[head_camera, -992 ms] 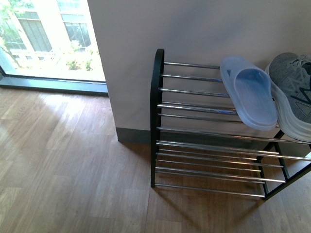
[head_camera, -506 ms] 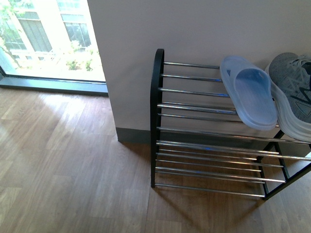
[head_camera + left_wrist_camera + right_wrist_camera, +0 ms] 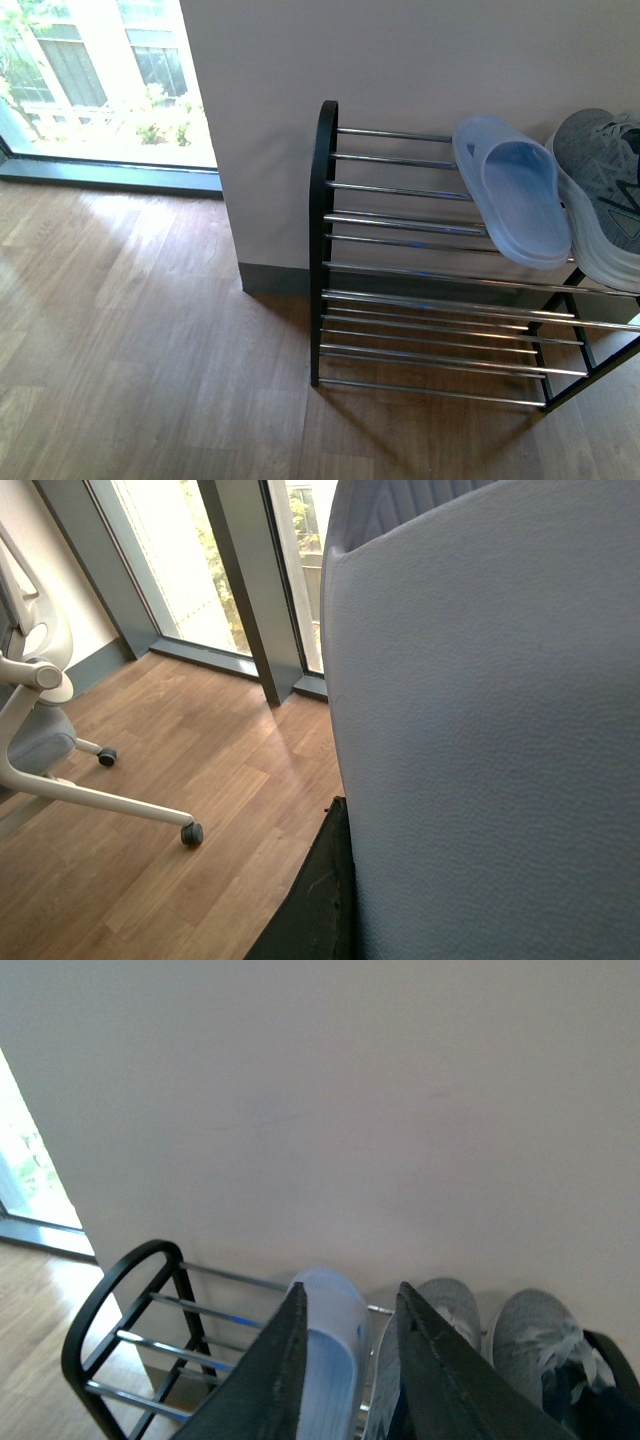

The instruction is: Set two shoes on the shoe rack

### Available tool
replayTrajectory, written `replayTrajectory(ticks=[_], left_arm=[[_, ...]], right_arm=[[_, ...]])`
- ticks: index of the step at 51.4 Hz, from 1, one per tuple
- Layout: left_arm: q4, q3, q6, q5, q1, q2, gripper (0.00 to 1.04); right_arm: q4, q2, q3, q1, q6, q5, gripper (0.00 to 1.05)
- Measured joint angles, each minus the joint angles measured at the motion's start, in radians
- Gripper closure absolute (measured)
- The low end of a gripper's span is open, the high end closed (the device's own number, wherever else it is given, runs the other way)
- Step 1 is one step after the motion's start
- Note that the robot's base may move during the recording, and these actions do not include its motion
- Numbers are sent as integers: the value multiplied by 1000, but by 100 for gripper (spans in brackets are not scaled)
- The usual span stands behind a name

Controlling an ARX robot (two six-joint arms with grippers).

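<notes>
One pale blue slide [image 3: 515, 198] lies on the top tier of the shoe rack [image 3: 400, 300], toe toward the wall, with a grey sneaker [image 3: 605, 190] right beside it. In the right wrist view the same slide [image 3: 330, 1360] and two grey sneakers [image 3: 435, 1325] [image 3: 540, 1345] sit on the rack [image 3: 140, 1345]; my right gripper [image 3: 350, 1300] hangs open above them, holding nothing. A second pale blue slide [image 3: 490, 730] fills most of the left wrist view, with my left gripper shut on it; one dark fingertip [image 3: 320, 900] shows against it. Neither arm appears in the front view.
The rack stands against a white wall [image 3: 400, 60] on a wood floor [image 3: 140, 350]. A floor-to-ceiling window [image 3: 90, 80] is to the left. In the left wrist view a white office chair base with castors [image 3: 60, 760] stands on the floor near the window.
</notes>
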Motion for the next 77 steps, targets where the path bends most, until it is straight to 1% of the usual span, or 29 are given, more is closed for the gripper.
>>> replayTrajectory(ticks=[1,4,5,7,16,30,33,38,42,45,50,77], left_arm=[[0,0,0,0,0,0,103],[0,0,0,0,0,0,103],[0,0,0,0,0,0,103],[0,0,0,0,0,0,103],[0,0,0,0,0,0,103],[0,0,0,0,0,0,103],[0,0,0,0,0,0,103],[0,0,0,0,0,0,103],[0,0,0,0,0,0,103],[0,0,0,0,0,0,103],[0,0,0,1,0,0,103],[0,0,0,0,0,0,103]], right_arm=[[2,-19,-24,11,5,12,85],[4,-55,-68,32,10,34,95],[4,-73,-86,41,12,45,100],[4,-98,-108,55,16,57,103],[-13,-215,-201,113,16,113,103],[-100,-389,-293,175,16,172,103],[-122,-420,-304,216,16,236,103],[-158,-475,-320,258,16,247,103],[-195,-526,-333,261,16,256,103],[-167,-536,-358,262,16,258,103],[-184,-560,-365,262,16,259,103],[-430,-822,-366,263,16,258,103]])
